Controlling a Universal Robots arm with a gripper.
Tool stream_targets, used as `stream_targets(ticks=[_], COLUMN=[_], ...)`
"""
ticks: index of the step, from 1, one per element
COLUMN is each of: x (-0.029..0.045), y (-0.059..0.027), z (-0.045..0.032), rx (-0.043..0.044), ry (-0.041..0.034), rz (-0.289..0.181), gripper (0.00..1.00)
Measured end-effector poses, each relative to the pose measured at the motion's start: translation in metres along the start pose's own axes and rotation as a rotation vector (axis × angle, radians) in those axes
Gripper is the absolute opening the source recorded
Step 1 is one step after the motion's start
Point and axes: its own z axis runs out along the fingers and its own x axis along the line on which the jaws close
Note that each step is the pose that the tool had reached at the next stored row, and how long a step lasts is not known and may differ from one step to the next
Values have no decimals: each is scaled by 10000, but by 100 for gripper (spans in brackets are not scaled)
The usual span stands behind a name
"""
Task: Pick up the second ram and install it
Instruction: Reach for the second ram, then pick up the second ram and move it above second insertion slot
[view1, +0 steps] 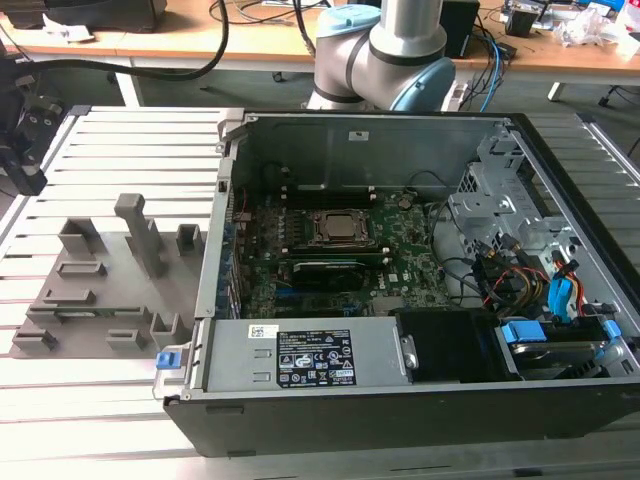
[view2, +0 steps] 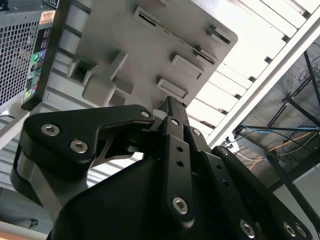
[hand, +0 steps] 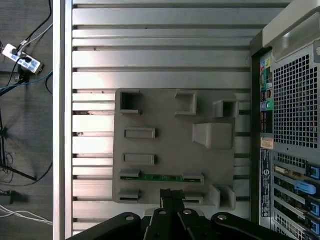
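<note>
Hovering with the gripper (hand: 171, 194) just short of the grey holder tray (hand: 165, 135), fingers (view2: 175, 130) clenched together on nothing, plain in both wrist views. Standing on edge in the tray slot nearest those fingertips: the second ram (hand: 161, 177), a thin green strip cradled between two grey end blocks (hand: 129, 175), not yet touched. Placing that tray at nine o'clock from the open computer case (view1: 400, 410) in the exterior view, well apart from the motherboard (view1: 400, 262), itself at twelve o'clock from the silver power supply (view1: 310, 355).

Reads as the approach for the pick, judging by the empty grip. Spread the fingers before descending, wide enough to straddle the stick's thin body. Turn the pads parallel with its long axis and centre them between the end blocks, to avoid a crooked lift. Come straight down, never sideways, keeping clear of the neighbouring blocks. Close gently on the flat faces, only after seating low enough for a firm hold. Draw it up vertically out of the cradle
</note>
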Motion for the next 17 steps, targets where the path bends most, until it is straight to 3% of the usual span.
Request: stream_targets(ticks=[17], x=[-1], y=[-1], z=[1], rx=[0], ry=[1], rz=[-5], gripper=[11])
